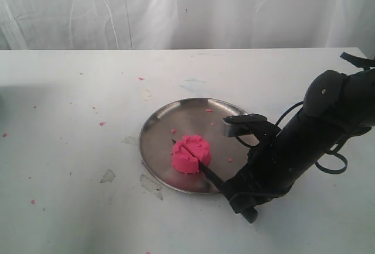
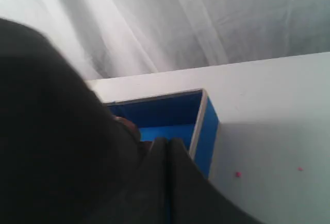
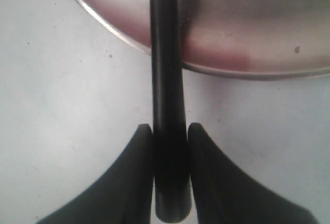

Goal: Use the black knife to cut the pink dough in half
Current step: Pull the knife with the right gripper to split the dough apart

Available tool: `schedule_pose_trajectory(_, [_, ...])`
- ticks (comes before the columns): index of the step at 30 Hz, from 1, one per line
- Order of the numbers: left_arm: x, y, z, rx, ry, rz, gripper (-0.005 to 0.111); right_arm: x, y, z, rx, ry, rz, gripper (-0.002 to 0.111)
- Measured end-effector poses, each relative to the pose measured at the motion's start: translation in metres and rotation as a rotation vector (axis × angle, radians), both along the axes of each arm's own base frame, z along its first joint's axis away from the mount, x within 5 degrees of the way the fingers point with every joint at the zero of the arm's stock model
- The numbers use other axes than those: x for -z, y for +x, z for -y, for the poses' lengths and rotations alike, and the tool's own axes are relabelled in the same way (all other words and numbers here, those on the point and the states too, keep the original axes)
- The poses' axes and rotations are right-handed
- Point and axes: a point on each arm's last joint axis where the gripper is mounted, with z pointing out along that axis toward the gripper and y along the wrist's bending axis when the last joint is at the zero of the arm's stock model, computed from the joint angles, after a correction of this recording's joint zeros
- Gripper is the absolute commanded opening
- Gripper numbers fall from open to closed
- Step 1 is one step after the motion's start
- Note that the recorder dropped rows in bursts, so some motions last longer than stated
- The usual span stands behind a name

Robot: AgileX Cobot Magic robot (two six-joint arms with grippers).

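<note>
Dough point(image 1: 187, 155), pink, scalloped — slim black knife point(image 1: 210, 174) wedged in — steel plate point(image 1: 161, 128).

Steel plate point(image 1: 157, 130) on white table point(image 1: 58, 90); pink crumbs point(image 1: 102, 123) scattered; blue box point(image 2: 206, 131) on table.

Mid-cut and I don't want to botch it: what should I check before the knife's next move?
1. Grip: right gripper clamps the black knife by its handle from both sides: ok.
2. Blade placement: it sits in a slit roughly across the middle of the pink dough: ok.
3. Cut reaching the steel plate underneath: cannot tell.
4. Dough well inside the plate's rim: ok.
5. Clearance: left gripper is shut, by a blue box, nowhere near the plate: ok.
</note>
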Motion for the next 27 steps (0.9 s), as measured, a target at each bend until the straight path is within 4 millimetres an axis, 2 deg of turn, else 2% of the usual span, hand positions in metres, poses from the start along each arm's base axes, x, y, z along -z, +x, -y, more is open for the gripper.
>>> schedule_pose_trajectory(1, [-0.004,-0.011,-0.002,-0.004,-0.010,0.031,0.000,0.000,0.000,0.000,0.001,0.000,0.002,0.000])
schedule_pose_trajectory(5, [-0.028,-0.035,0.014,0.240,-0.081,0.141,0.000,0.000,0.001,0.000,0.008,-0.002,0.011,0.000])
schedule_pose_trajectory(9, [-0.042,-0.051,0.021,0.367,-0.024,0.182,0.000,0.000,0.001,0.001,0.000,-0.012,0.017,0.000])
schedule_pose_trajectory(13, [-0.045,-0.054,0.024,0.414,-0.008,0.185,0.000,0.001,0.003,0.003,0.014,-0.034,0.019,0.000])
schedule_pose_trajectory(17, [-0.044,-0.053,0.028,0.460,-0.013,0.180,0.000,0.001,0.009,0.010,0.062,-0.132,0.055,0.000])
schedule_pose_trajectory(24, [-0.044,-0.053,0.030,0.482,-0.017,0.178,0.000,-0.001,0.011,0.011,0.076,-0.140,0.067,0.000])
schedule_pose_trajectory(27, [-0.044,-0.053,0.032,0.497,-0.019,0.177,0.000,-0.008,0.010,0.011,0.093,-0.122,0.078,0.000])
